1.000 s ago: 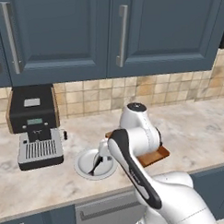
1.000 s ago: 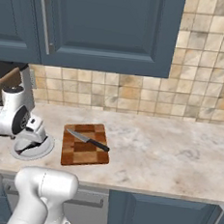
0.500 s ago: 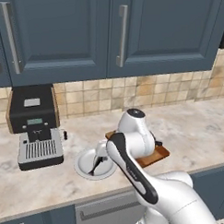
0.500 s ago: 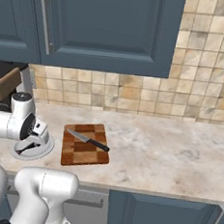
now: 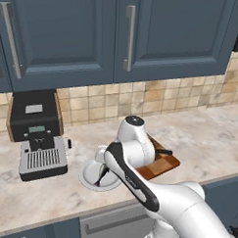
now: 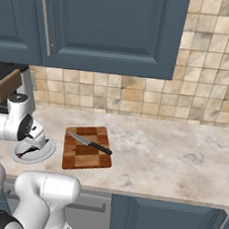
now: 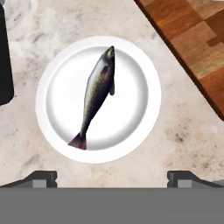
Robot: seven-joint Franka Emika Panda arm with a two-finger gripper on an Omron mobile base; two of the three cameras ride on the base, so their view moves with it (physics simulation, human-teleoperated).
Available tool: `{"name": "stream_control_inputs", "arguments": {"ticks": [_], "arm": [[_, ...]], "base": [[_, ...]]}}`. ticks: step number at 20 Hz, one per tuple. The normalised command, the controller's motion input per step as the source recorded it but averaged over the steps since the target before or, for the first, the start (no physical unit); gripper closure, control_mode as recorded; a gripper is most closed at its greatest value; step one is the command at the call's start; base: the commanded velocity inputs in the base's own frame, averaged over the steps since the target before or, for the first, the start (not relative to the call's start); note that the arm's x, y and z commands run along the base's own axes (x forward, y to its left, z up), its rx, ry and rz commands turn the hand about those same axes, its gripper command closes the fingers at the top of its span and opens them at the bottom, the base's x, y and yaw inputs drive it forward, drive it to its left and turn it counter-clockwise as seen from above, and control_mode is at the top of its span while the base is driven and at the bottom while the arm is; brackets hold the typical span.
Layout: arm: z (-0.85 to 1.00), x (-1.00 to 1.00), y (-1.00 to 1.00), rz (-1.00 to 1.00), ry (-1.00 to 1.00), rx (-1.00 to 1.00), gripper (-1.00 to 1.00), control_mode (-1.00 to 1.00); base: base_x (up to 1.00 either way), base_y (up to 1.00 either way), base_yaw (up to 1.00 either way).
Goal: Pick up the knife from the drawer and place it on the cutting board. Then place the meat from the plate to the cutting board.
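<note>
The meat (image 7: pixel 97 89), a slim grey fish, lies on the round white plate (image 7: pixel 131 103) directly below my gripper (image 7: pixel 113 178). The jaws stand wide open, holding nothing, and both dark tips sit beyond the plate's near rim. In the base views the gripper (image 5: pixel 104 170) hangs just above the plate (image 5: pixel 87 177), left of the checkered cutting board (image 5: pixel 160 165). The black-handled knife (image 6: pixel 90 143) lies diagonally across the cutting board (image 6: pixel 85 156). The gripper (image 6: pixel 32 146) partly hides the plate (image 6: pixel 42 154). The drawer is out of view.
A black coffee machine (image 5: pixel 37 132) stands on the marble counter left of the plate, and its edge (image 7: pixel 5 65) shows close to the rim. Blue wall cabinets (image 5: pixel 120 33) hang above. The counter runs on to the right of the board (image 6: pixel 181 157).
The arm has shifted slightly above the plate. The jaws stayed open. Knife, board, fish and plate have not moved.
</note>
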Motion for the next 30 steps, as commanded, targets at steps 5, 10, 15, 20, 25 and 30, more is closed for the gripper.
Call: {"name": "stream_control_inputs", "arguments": {"ticks": [5, 10, 15, 20, 25, 30], "arm": [[-0.08, 0.01, 0.17, -0.20, 0.06, 0.00, -1.00, -1.00], [-0.21, 0.03, 0.01, -0.05, 0.08, 0.00, -1.00, -1.00], [-0.16, 0.08, 0.00, 0.00, 0.00, 0.00, -1.00, -1.00], [-0.20, 0.10, 0.00, 0.00, 0.01, 0.00, -1.00, -1.00], [-0.18, 0.11, 0.00, 0.00, 0.02, 0.00, -1.00, -1.00], [-0.13, 0.23, 0.00, 0.00, 0.04, 0.00, -1.00, -1.00]], "base": [[0.00, 0.00, 0.00], [0.00, 0.00, 0.00], [0.00, 0.00, 0.00], [0.00, 0.00, 0.00], [0.00, 0.00, 0.00], [0.00, 0.00, 0.00]]}}
